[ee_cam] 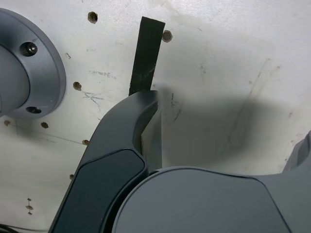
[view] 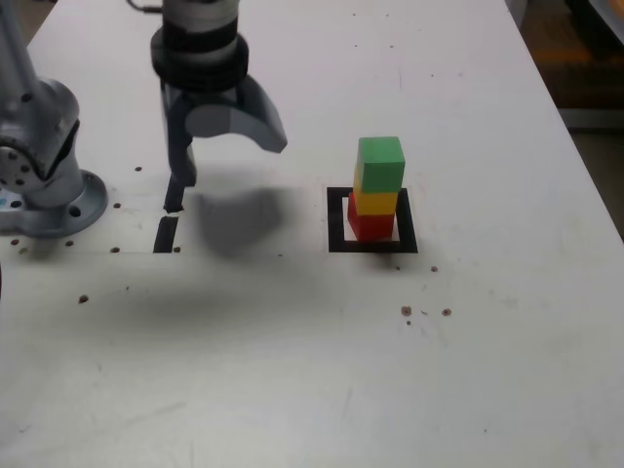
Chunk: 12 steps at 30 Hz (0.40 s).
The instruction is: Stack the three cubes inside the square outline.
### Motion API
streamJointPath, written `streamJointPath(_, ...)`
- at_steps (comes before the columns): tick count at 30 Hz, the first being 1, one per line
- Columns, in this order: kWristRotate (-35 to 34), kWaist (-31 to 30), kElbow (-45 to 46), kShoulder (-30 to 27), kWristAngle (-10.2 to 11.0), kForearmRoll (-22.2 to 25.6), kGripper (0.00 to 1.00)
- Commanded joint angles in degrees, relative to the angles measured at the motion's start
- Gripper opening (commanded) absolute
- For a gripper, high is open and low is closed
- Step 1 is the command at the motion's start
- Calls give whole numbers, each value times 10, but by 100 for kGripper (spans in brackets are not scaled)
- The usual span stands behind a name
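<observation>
The three cubes stand as one upright tower: the red cube (view: 370,226) at the bottom, the yellow cube (view: 375,202) on it, the green cube (view: 380,163) on top. The tower sits within the square outline (view: 336,220) of black tape. My gripper (view: 232,161) hangs open above the table, well off to the exterior view's left of the tower, touching none of the cubes. In the wrist view the gripper (ee_cam: 226,121) shows only bare white table between its spread fingers; one dark finger (ee_cam: 136,116) is near a tape strip. No cube appears in that view.
Two short black tape strips (view: 167,235) lie under the gripper, one also seen in the wrist view as a tape strip (ee_cam: 146,53). The arm's grey base (view: 44,195) stands at the exterior view's left. Small screw holes dot the white table (view: 292,370).
</observation>
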Motion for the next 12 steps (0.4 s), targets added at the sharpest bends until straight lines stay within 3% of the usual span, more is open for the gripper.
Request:
streamJointPath(1,1,-1,10,-6,-1,-12,99)
streamJointPath(12,20,-2,60,-6,-18,-76,99)
